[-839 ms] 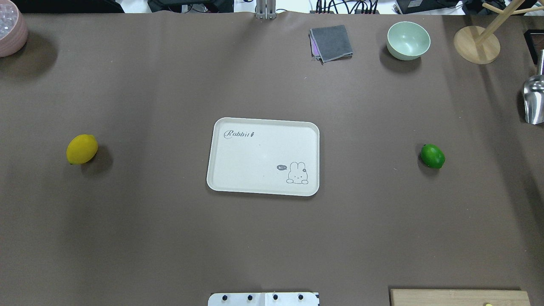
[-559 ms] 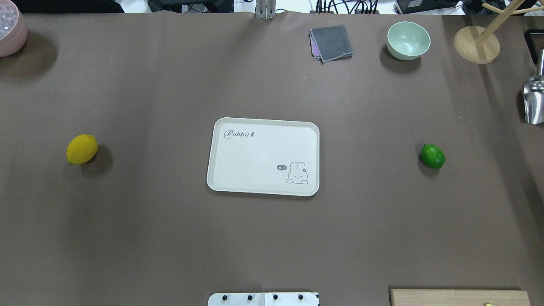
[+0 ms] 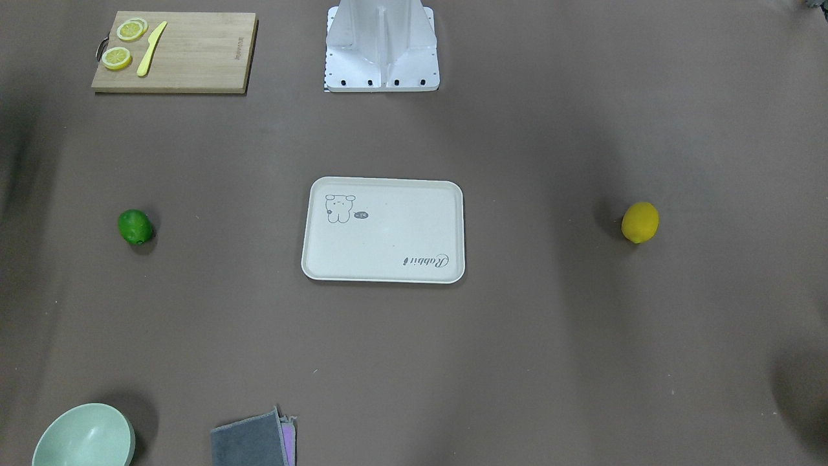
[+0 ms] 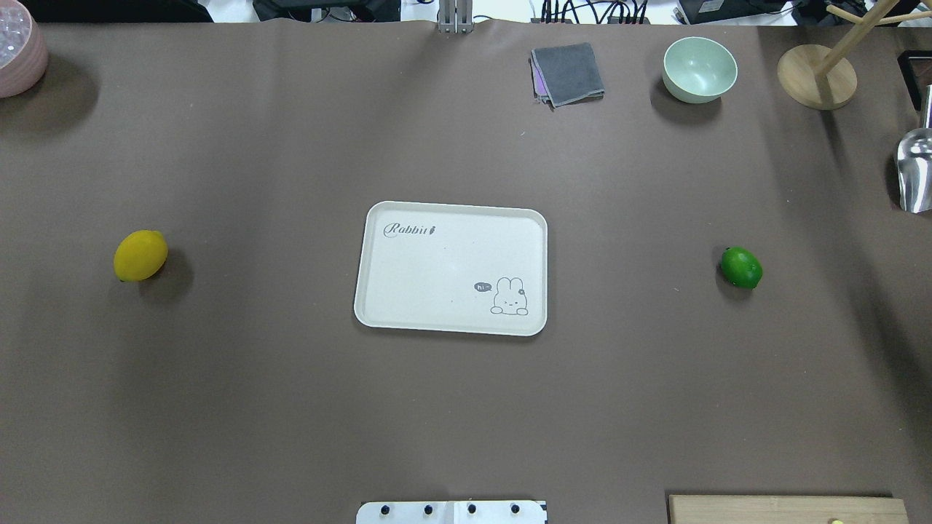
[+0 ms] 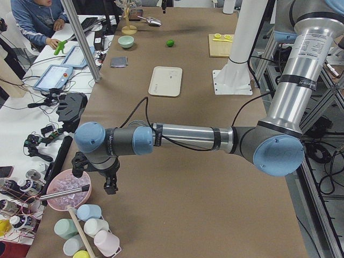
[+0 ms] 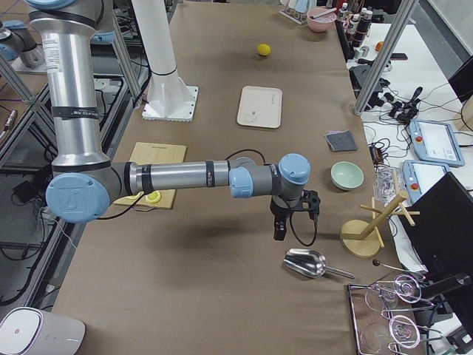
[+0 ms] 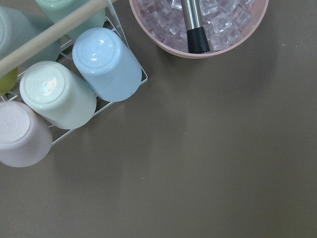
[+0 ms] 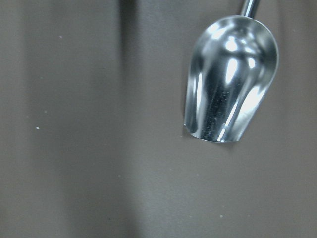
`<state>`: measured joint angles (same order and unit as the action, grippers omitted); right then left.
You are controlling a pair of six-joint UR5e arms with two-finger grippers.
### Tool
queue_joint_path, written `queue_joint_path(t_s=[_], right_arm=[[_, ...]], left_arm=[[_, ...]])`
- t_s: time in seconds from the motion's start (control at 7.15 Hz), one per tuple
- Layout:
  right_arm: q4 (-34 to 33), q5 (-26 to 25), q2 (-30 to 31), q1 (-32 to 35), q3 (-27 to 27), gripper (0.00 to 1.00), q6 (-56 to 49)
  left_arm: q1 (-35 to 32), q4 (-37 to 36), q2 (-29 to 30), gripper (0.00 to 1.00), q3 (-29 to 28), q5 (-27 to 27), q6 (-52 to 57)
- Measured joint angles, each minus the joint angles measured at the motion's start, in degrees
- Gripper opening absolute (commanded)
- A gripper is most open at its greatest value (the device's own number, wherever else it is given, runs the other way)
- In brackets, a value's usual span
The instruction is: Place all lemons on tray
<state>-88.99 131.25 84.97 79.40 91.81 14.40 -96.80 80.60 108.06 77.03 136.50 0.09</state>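
Note:
The cream-white tray (image 4: 444, 269) lies empty at the table's middle; it also shows in the front view (image 3: 388, 246). The yellow lemon (image 4: 140, 255) lies on the table far to its left. The green lemon (image 4: 741, 267) lies far to its right. My left gripper (image 5: 110, 185) shows only in the exterior left view, above the table's left end by the pink ice bowl (image 5: 67, 189). My right gripper (image 6: 279, 231) shows only in the exterior right view, near the metal scoop (image 6: 307, 262). Both grippers are open.
A wooden cutting board (image 3: 174, 52) with lemon slices and a yellow knife sits near the robot base (image 3: 381, 48). A green bowl (image 4: 699, 69), a grey cloth (image 4: 568, 73) and a wooden stand (image 4: 815, 76) are at the far right. Upturned cups (image 7: 106, 64) sit in a rack.

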Motion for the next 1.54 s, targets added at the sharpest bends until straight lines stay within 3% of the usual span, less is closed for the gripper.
queue_joint_path(t_s=[0.42,0.7,1.26,1.54], right_arm=[[-1.1,-2.1,-4.8,-9.7,2.8,1.0,11.8],[-1.0,-3.5,-7.3,-16.0,4.8,1.0,20.0],[3.4,-7.2,-9.0,-24.3,4.8,0.99,27.5],[4.9,-7.1,-8.1,-25.5,4.8,0.99,27.6]], left_arm=[[1.3,-6.2,5.5,0.91,0.9,-0.2,-1.5],[5.9,-7.2,6.8,0.91,3.2,-0.3,-6.9],[16.2,-6.6,7.9,0.92,9.1,-0.6,-21.4],[21.5,-1.3,5.7,0.92,11.9,-1.8,-28.2]])
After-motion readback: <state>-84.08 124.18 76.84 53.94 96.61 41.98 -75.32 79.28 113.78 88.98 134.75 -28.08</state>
